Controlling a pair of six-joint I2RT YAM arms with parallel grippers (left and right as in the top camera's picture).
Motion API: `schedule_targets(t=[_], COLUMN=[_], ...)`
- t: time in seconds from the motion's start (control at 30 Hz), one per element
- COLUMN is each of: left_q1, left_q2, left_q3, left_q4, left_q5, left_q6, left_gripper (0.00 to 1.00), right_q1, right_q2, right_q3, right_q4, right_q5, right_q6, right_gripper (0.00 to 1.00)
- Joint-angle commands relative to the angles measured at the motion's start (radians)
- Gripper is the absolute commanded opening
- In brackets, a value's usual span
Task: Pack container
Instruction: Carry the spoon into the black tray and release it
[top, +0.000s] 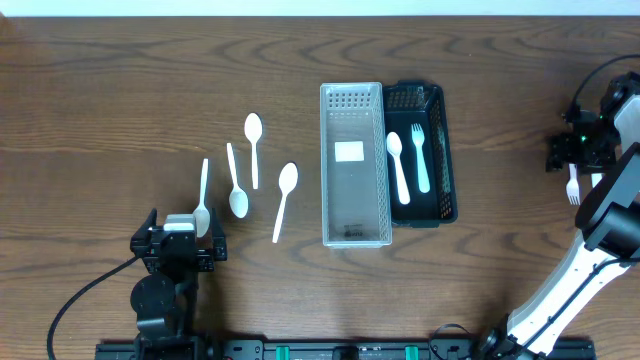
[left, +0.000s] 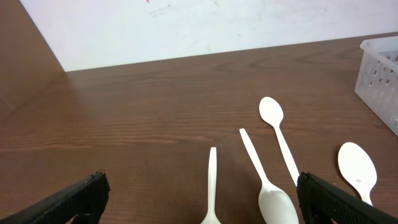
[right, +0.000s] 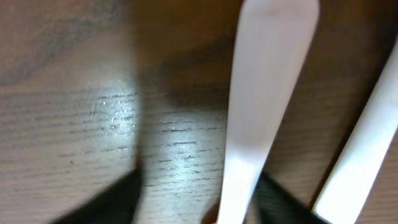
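Note:
A clear plastic container (top: 352, 165) stands mid-table, empty but for a label. A black tray (top: 447, 150) beside it holds a white spoon (top: 397, 165) and a pale fork (top: 420, 155). Several white spoons lie to the left (top: 253, 148) (top: 236, 182) (top: 284, 200) (top: 203, 195). My left gripper (top: 178, 245) is open and well above the table, with one spoon's handle (left: 212, 183) between its fingers (left: 202, 199) and a second spoon (left: 273, 199) near its right finger. My right gripper (top: 580, 150) is at the far right over a white fork (top: 573, 187). Its blurred wrist view shows the fingers (right: 199, 199) apart around a white handle (right: 264, 106).
A second white handle (right: 364, 155) lies just right of the right gripper's fingers. The clear container's corner (left: 380, 74) shows at the right of the left wrist view. A pale wall (left: 205, 25) stands behind the table's far edge.

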Motion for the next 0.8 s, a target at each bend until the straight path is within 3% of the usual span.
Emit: schedule_targets(t=[0.0,0.1,0.3,0.4,0.77], left_q1=[0.004,0.004,0.004,0.004,0.004], left_q2=[0.002,0.002,0.002,0.002,0.002], left_q3=[-0.026,-0.026,-0.026,-0.026,-0.026], left_q4=[-0.006,-0.006,-0.006,-0.006,-0.006], left_q5=[0.003,0.002,0.002,0.003,0.002], left_q6=[-0.005,-0.005,-0.005,-0.005,-0.005], left_gripper=[0.98,0.98,0.98,0.98,0.98], right_q1=[-0.009,-0.009,-0.004,-0.002,0.086], right_q2=[-0.002,-0.002,-0.002,-0.002,-0.002], right_q3=[-0.022,-0.015,0.061,0.125,0.521], right_q4=[0.000,-0.003,-0.047,-0.080,-0.326], right_q5=[0.030,0.032,0.033,0.032,-0.062], right_q6=[0.024,0.031,0.058,0.085,0.168], right_gripper=[0.43,0.39,0.08,0.01,0.01])
